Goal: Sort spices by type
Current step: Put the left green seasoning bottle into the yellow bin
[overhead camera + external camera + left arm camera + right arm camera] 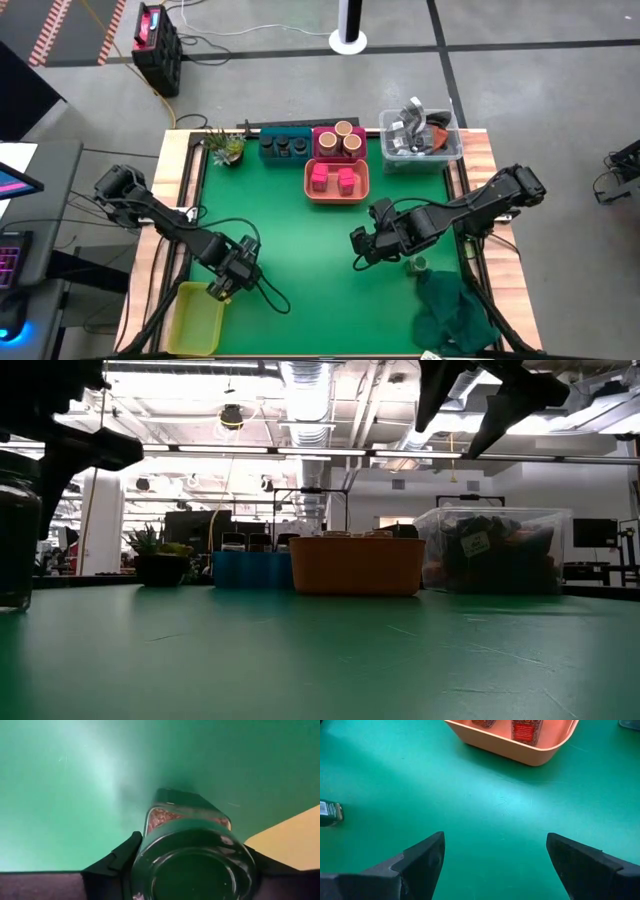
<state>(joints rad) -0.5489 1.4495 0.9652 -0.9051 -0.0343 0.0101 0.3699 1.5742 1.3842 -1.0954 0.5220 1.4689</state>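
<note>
- While the right arm waits over the middle of the green tabletop (300,250), the left gripper (226,283) is down at the near left, just beside the yellow tray (195,318).
- Its fingers (117,860) sit close against either side of a green-topped clear jar (192,857) with reddish spice inside; from the left wrist view they look closed on it, though I can't swear the squeeze is finished.
- That jar stands on the tabletop right at the yellow tray's edge, so my guess is the tray is meant for the green-topped sort.
- Another green-topped jar (419,265) stands at the near right, beside a rumpled green cloth (455,315), not yet sorted.
- The right gripper (362,246) hangs above bare tabletop with its fingers (422,860) spread wide and nothing between them, well placed to fetch that second jar.
- Along the far side the other kinds look grouped already: pink square boxes (335,179) in the orange tray (337,197), tan-topped round jars (340,140) in a dark red tray (318,132), dark round jars (284,146) in the blue tray (290,131).
- A clear tub (420,152) of grey odds and ends and a small potted plant (226,148) stand at the far corners, out of the way.
</note>
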